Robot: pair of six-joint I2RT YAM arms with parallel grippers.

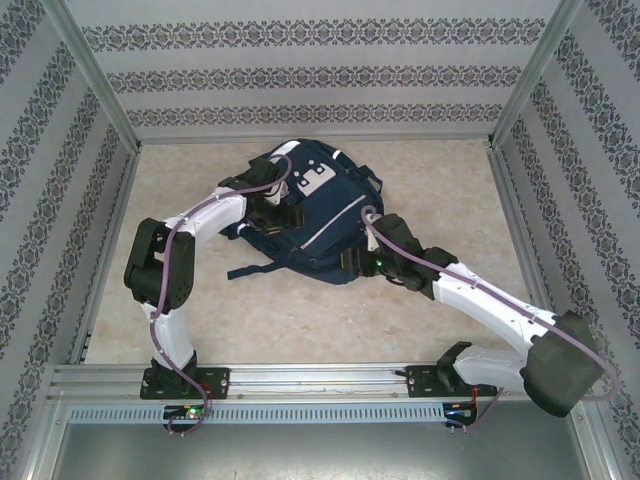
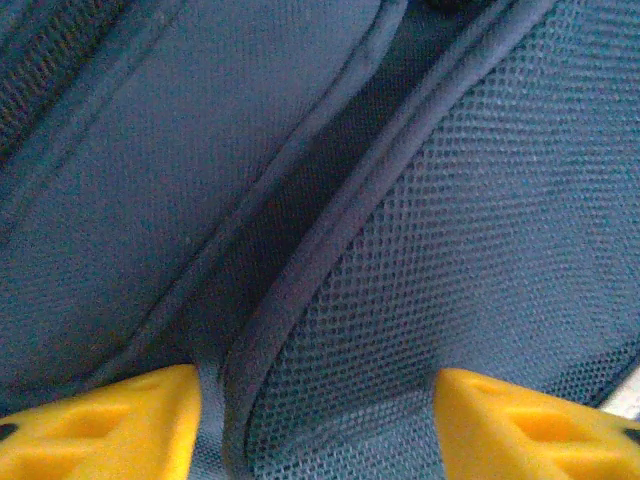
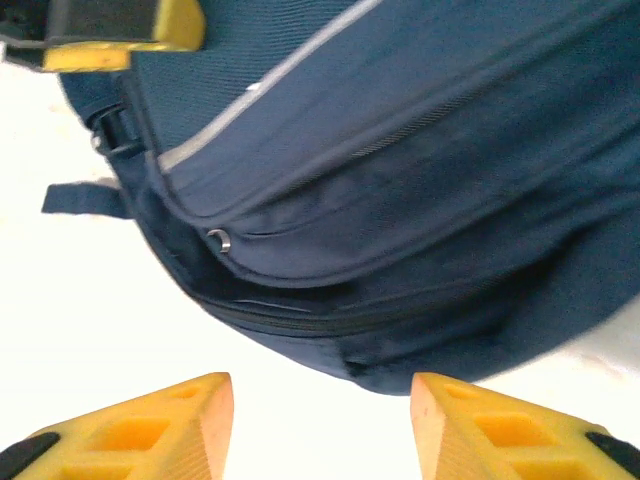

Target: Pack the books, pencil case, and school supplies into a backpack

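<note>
Parted and gripping nothing, the left gripper (image 2: 315, 390) hangs close over the large navy-blue fabric backpack (image 2: 150, 180), its yellow fingers (image 2: 120, 425) sitting at 7 and 5 o'clock in the left wrist view. Between them runs a rounded navy piping seam (image 2: 330, 240), climbing toward 1 o'clock, with a dark mesh panel (image 2: 490, 230) on its 3 o'clock side. The right gripper (image 3: 320, 390) is also spread apart and holds nothing; pale tabletop lies between its fingertips, and the backpack's lower edge sits just beyond them at 12 o'clock. On that side of the bag a thin white reflective stripe (image 3: 270, 85) slants toward 1 o'clock, a small metal zip ring (image 3: 217, 238) hangs below it, and a short dark strap tab (image 3: 85, 197) sticks out at 9 o'clock. From above, the backpack lies zipped near the middle of the beige marbled table (image 1: 440, 200), the left arm meeting it at 9 o'clock and the right arm at 5 o'clock.
</note>
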